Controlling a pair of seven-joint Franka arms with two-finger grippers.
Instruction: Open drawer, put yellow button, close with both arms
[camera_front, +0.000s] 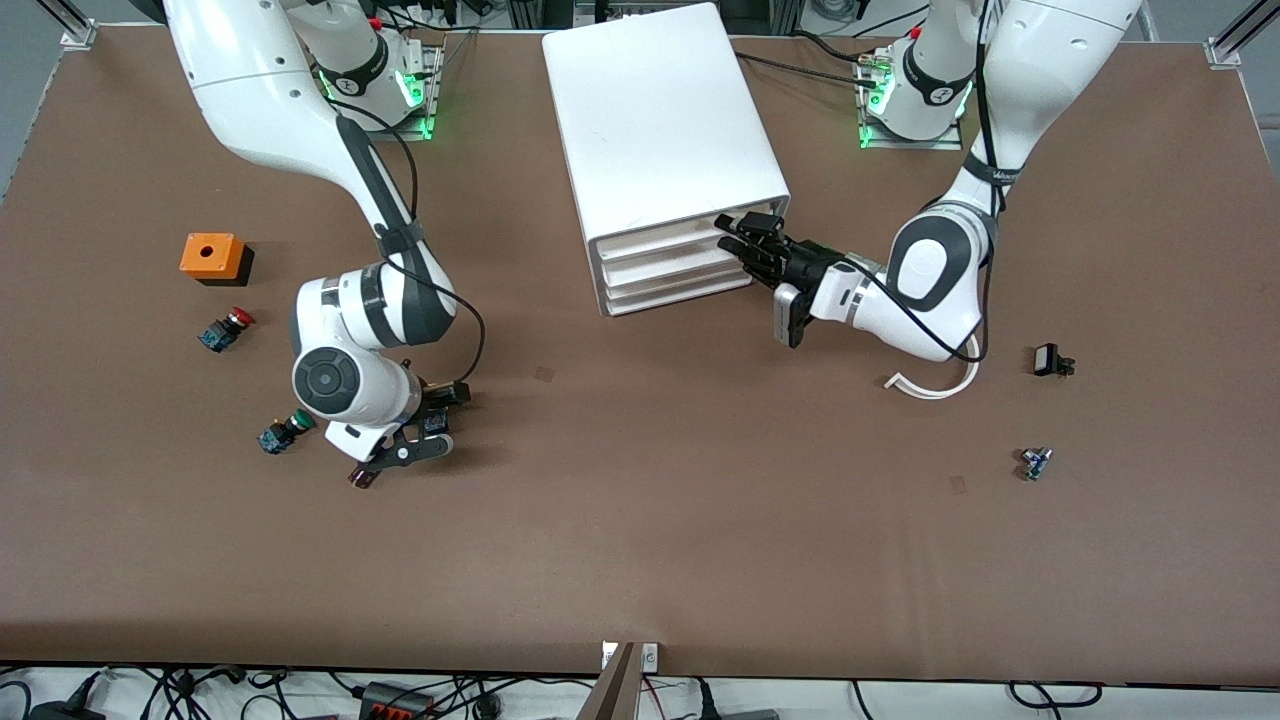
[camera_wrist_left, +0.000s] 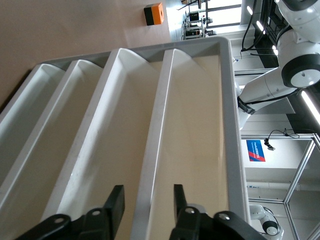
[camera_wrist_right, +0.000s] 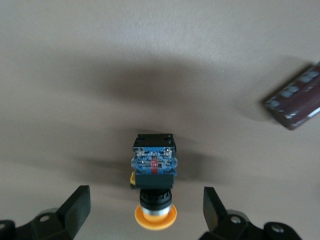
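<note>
The white cabinet (camera_front: 660, 120) stands toward the robots' bases. All its drawers are shut, the top drawer (camera_front: 660, 240) included. My left gripper (camera_front: 732, 236) is at that drawer's front. In the left wrist view its open fingers (camera_wrist_left: 116, 200) straddle the drawer's lip (camera_wrist_left: 157, 140) without touching it. The yellow button (camera_wrist_right: 154, 175) lies on its side on the table. My right gripper (camera_wrist_right: 146, 200) hangs low over it, open wide, with a finger on each side of the yellow cap. In the front view the right gripper (camera_front: 420, 435) hides most of the button.
A green button (camera_front: 285, 432) and a small brown part (camera_front: 362, 478) lie close to the right gripper. A red button (camera_front: 228, 328) and an orange box (camera_front: 212, 257) sit toward the right arm's end. A white curved strip (camera_front: 935, 385) and two small parts (camera_front: 1050, 360) lie toward the left arm's end.
</note>
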